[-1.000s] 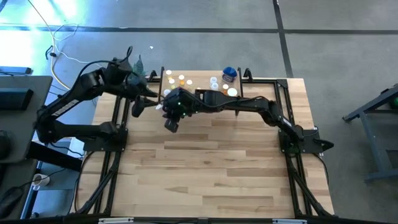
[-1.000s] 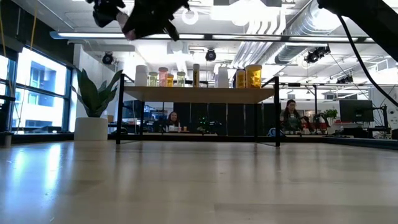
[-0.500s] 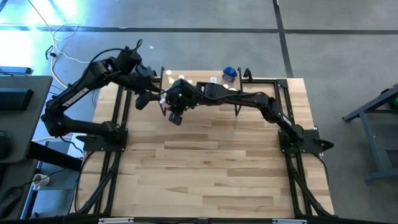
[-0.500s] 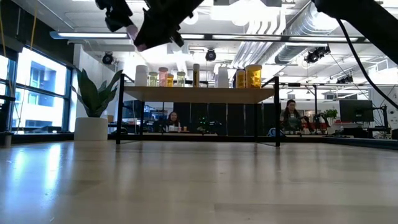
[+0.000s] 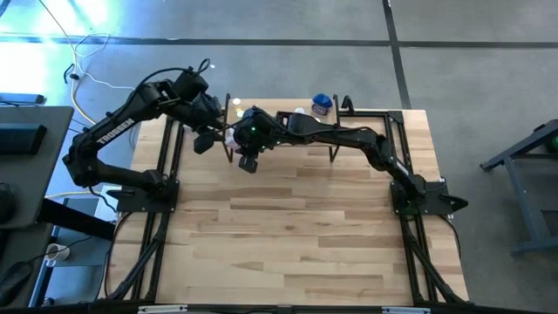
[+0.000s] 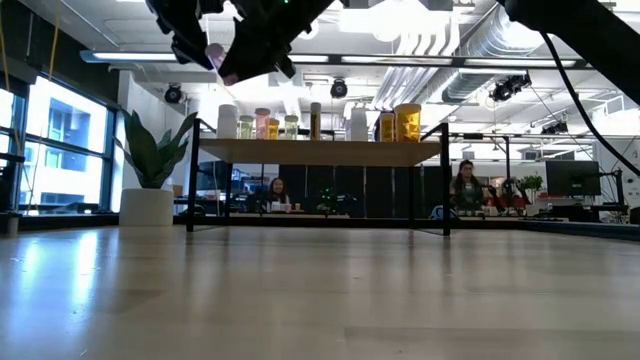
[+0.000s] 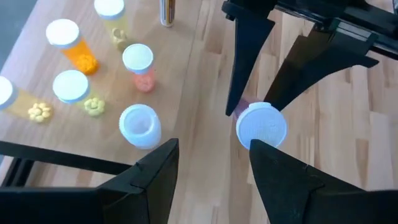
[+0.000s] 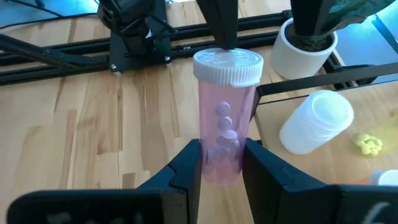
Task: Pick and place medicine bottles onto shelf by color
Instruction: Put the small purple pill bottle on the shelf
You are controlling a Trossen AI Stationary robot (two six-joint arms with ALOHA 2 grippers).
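Both arms have closed in near the light-wood shelf (image 5: 349, 118); right gripper (image 8: 221, 163) clamps the white-capped pink pill bottle (image 8: 225, 121), left gripper (image 7: 208, 155) gapes beside it—collision could knock it loose.

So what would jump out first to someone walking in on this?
Probably the pink bottle with its white cap, clamped in the right pincer in mid-air beside the shelf. The left pincer hangs open right next to it. A row of small pill bottles stands on the shelf.
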